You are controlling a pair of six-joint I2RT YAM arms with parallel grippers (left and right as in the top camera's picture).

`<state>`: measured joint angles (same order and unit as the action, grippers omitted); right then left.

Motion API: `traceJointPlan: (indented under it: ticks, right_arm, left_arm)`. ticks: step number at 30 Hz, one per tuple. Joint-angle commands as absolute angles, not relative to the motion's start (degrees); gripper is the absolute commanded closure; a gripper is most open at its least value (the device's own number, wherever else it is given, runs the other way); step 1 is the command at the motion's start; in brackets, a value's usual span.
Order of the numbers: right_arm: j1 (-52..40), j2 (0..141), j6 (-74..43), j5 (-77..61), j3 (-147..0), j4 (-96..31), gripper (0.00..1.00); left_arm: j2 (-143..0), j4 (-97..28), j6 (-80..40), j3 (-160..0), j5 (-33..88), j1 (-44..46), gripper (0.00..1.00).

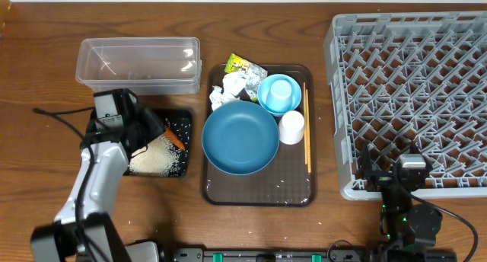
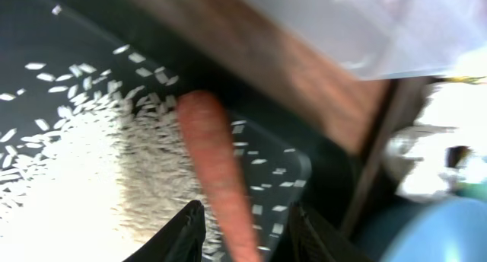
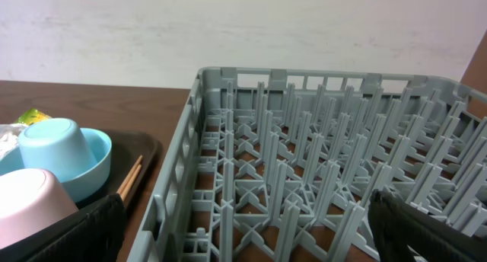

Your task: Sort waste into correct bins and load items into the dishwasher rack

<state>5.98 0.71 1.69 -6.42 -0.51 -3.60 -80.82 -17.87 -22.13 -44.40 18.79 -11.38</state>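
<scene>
The small orange carrot (image 2: pixel 217 170) lies slanted on the shallow black tray (image 2: pixel 293 161), one side against the heap of white rice (image 2: pixel 68 186). The left claw (image 2: pixel 247 233) is still above its near end, jaws parted a little wider than the carrot, with a gap showing on one side. The clear tub (image 1: pixel 137 64) sits just behind the black tray on the counter (image 1: pixel 46 56). On the brown serving tray (image 1: pixel 259 190) are the big dark-blue bowl (image 1: pixel 240 138), the light-blue bowl (image 1: pixel 279 94), a white cup (image 1: pixel 291 127), the chopsticks (image 1: pixel 307 129), crumpled tissues (image 1: pixel 228 91) and the wrapper (image 1: pixel 242 65). The right claw (image 3: pixel 247 225) stands wide and empty at the near edge of the grey rack (image 3: pixel 304 178)
</scene>
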Motion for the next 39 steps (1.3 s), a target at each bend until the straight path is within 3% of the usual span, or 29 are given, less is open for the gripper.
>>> traceJointPlan:
  ticks: [1, 4, 7, 14, 20, 21, 23, 29, 36, 39]
  right_arm:
    - [6.57, 0.43, 0.89, -6.26, -0.32, -3.66, 0.01]
    - [6.57, 0.43, 0.89, -6.26, -0.32, -3.66, 0.01]
    - [6.57, 0.43, 0.89, -6.26, -0.32, -3.66, 0.01]
    - [6.57, 0.43, 0.89, -6.26, -0.32, -3.66, 0.01]
    - [6.57, 0.43, 0.89, -6.26, -0.32, -3.66, 0.01]
    - [6.57, 0.43, 0.89, -6.26, -0.32, -3.66, 0.01]
    - [6.57, 0.43, 0.89, -6.26, -0.32, -3.66, 0.01]
    - [6.57, 0.43, 0.89, -6.26, -0.32, -3.66, 0.01]
    - [6.57, 0.43, 0.89, -6.24, -0.32, -3.66, 0.01]
    - [6.57, 0.43, 0.89, -6.26, -0.32, -3.66, 0.01]
  left_arm:
    - [-74.02, -17.93, -25.63, -45.25, 26.37, -11.62, 0.54]
    - [-68.12, -17.08, -26.72, -45.25, 39.09, -11.62, 0.29]
    - [-62.72, -16.62, -26.96, -45.25, 43.9, -11.62, 0.17]
    - [-55.53, -12.4, -25.58, -45.76, 49.41, -5.1, 0.17]
    - [-59.29, -19.16, -22.72, -45.93, 37.34, 9.54, 0.18]
    - [-60.66, -20.29, -22.09, -45.93, 33.98, 12.19, 0.23]
    - [-63.86, -21.91, -20.78, -45.93, 26.7, 18.0, 0.44]
    - [-72.77, -22.46, -20.21, -45.93, 8.71, 30.37, 0.73]
    - [-82.11, -22.46, -20.21, -45.93, 5.32, 34.65, 0.81]
    - [-84.36, -22.94, -20.21, -45.91, 6.11, 35.2, 0.91]
